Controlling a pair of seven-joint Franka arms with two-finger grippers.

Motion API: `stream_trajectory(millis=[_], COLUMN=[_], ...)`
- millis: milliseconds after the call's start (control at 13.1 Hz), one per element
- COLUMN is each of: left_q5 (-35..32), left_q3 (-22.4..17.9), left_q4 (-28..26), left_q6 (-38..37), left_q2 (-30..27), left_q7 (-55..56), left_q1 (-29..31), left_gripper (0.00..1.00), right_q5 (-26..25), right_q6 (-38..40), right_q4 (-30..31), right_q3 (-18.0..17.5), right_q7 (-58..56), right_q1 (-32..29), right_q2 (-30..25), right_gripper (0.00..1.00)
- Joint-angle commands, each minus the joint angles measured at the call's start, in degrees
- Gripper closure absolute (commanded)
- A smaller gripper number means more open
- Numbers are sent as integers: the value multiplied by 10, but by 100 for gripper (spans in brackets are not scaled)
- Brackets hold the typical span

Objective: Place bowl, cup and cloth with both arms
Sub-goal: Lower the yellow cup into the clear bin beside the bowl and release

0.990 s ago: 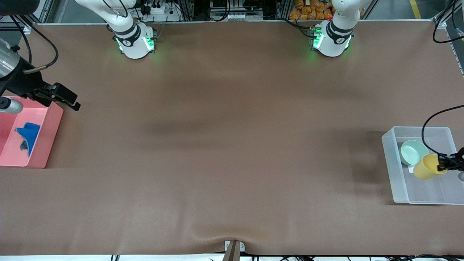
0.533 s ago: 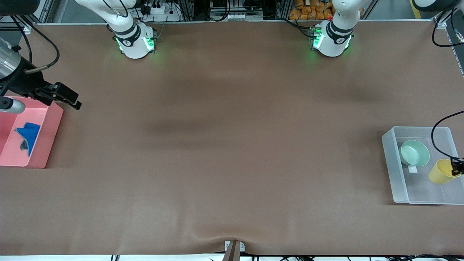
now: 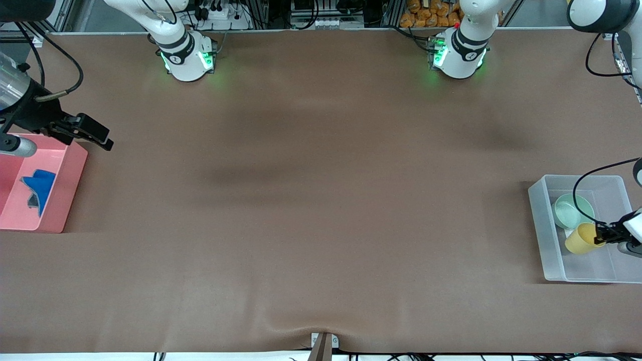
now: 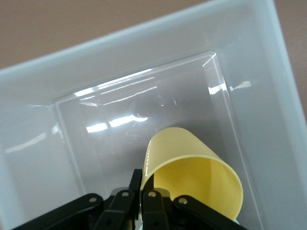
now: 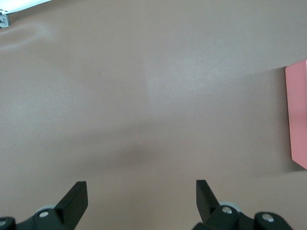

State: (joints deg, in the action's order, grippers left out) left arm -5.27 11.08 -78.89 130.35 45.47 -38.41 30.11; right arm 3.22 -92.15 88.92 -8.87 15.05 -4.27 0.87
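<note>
Yellow cup [image 3: 580, 237] gripped by my left hand [image 3: 603, 234], over clear bin [image 3: 543, 235].
Cup tilted, rim pinched betw fingers [image 4: 152, 205], beside mint bowl [image 3: 571, 210] lying in same bin at left arm's end of desk [image 3: 321, 200]. Right hand [image 3: 88, 133] released, fingers [image 5: 76, 201] spread, waiting over desk just beside pink tray [image 3: 67, 186] w/ blue cloth [image 3: 39, 183] in it.

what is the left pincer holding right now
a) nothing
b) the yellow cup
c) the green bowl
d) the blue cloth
b) the left pincer is shut on the rim of the yellow cup, tilted over the clear bin, while the green bowl lies in that bin.
</note>
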Motion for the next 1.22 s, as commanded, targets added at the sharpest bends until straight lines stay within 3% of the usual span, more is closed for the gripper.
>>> stream_trajectory(millis=[0,685,761,914,1066,1142], left_q5=[14,-2,-2,-3,-3,-3], left_q3=[-3,-4,-4,-4,-3,0], left_q4=[26,17,17,17,17,17], left_q6=[-5,-27,-27,-28,-33,-38], left_q2=[14,9,9,7,5,2], left_q7=[-18,-23,-23,-22,-23,-27], left_q1=[-4,-4,-4,-5,-5,-1], left_gripper=[100,100,89,52,0,0], right_q5=[-17,-36,-36,-35,-35,-35], right_q6=[13,13,13,13,13,13], right_q4=[-18,-18,-19,-17,-18,-18], right_q3=[-1,-2,-2,-2,-2,-2], right_q7=[1,1,0,0,0,0], right_q1=[4,8,7,7,6,6], right_q2=[9,9,9,9,9,9], right_gripper=[0,0,0,0,0,0])
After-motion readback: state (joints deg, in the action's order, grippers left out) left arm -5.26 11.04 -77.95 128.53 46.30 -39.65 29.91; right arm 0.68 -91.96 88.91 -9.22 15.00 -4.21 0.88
